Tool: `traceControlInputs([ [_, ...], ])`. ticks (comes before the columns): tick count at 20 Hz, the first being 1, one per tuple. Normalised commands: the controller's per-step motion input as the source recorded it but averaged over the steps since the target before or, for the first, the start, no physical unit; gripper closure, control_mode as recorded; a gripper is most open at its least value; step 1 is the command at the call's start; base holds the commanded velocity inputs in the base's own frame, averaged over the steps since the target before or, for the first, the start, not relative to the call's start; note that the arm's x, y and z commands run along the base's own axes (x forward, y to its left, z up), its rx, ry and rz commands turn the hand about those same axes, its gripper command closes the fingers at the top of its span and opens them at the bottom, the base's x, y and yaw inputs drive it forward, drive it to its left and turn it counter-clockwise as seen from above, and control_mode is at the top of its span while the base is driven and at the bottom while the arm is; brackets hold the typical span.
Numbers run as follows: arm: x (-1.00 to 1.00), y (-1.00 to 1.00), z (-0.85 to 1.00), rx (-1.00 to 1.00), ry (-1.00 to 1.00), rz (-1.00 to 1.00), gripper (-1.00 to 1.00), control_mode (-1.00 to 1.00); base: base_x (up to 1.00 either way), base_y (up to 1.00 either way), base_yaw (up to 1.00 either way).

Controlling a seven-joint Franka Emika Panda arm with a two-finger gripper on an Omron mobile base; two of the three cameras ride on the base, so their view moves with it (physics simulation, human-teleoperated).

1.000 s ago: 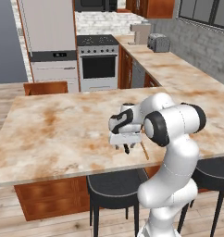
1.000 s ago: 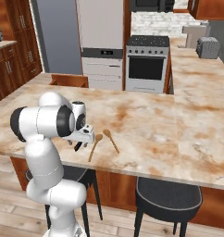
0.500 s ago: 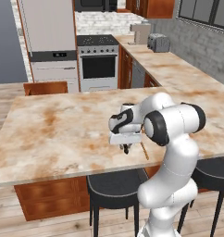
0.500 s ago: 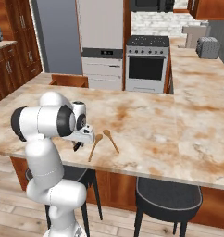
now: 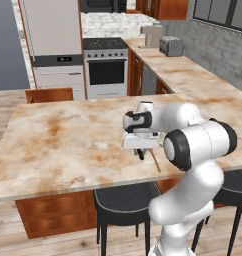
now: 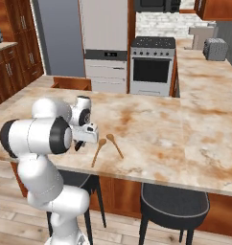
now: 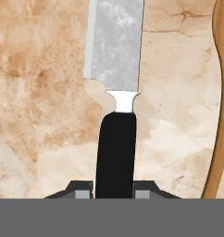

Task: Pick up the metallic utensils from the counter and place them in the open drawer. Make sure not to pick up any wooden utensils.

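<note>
In the hand view a knife (image 7: 115, 51) with a silver blade and a black handle is held above the beige marbled counter (image 7: 44, 115). My gripper (image 7: 114, 190) is shut on the handle, with one fingertip (image 7: 81, 190) pressed against each side. The base views show the gripper (image 5: 139, 151) (image 6: 79, 143) pointing down at the counter (image 5: 68, 140) (image 6: 185, 134) near its front edge. Two tan wooden spoons (image 6: 98, 150) (image 6: 114, 145) lie just right of the gripper, and one curves along the hand view's right edge (image 7: 221, 115). A reddish-brown box that looks like the open drawer (image 5: 49, 95) (image 6: 72, 83) juts out beyond the counter's far side.
Black stools (image 5: 125, 195) (image 6: 173, 203) stand under the counter's front edge. A stove (image 5: 107, 67) and a tall fridge (image 5: 50, 40) line the back wall. A toaster (image 5: 171, 46) sits on the side counter at the right.
The jaws have shut from wide open onto the knife's handle. The arm has moved, and the spoons have stayed where they were.
</note>
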Motion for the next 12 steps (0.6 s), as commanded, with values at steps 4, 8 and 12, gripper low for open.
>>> traceControlInputs([
  [4, -1.00, 0.00, 1.00, 0.03, 0.00, 0.02, 1.00, -1.00, 0.00, 0.00, 0.00],
  [8, -0.99, -0.01, 1.00, 0.00, 0.00, 0.06, 1.00, -1.00, 0.00, 0.00, 0.00],
  [12, -1.00, -0.28, 0.73, -0.03, -0.01, 0.05, 1.00, -1.00, 0.00, 0.00, 0.00],
])
